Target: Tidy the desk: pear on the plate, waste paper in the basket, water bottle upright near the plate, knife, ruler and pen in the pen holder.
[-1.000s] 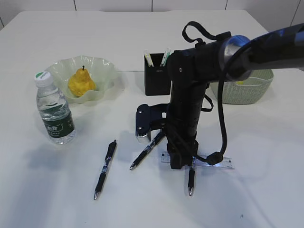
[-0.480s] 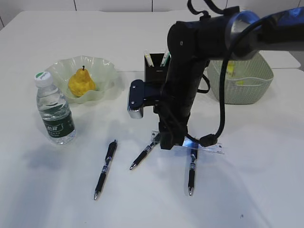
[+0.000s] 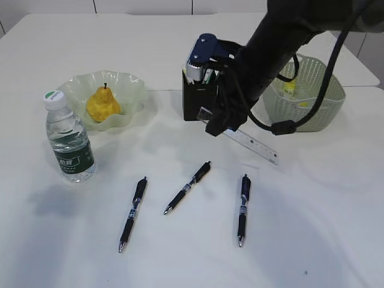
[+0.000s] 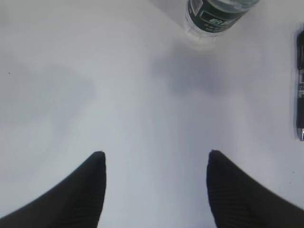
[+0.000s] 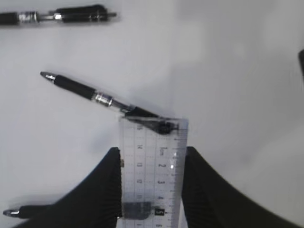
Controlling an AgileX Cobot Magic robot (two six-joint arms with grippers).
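My right gripper is shut on the clear ruler, which hangs slanted in the air just in front of the black pen holder. Three black pens lie on the desk below. The pear sits on the wavy green plate, and the water bottle stands upright beside it. My left gripper hovers open over bare desk near the bottle. Whether a knife is among the sticks in the holder, I cannot tell.
The sage green basket stands at the back right with something yellowish inside. Two white-and-green sticks stand in the pen holder. A pen shows at the right edge of the left wrist view.
The right arm has risen from the desk with the ruler and swung back toward the pen holder. The ruler has come up off the pens.
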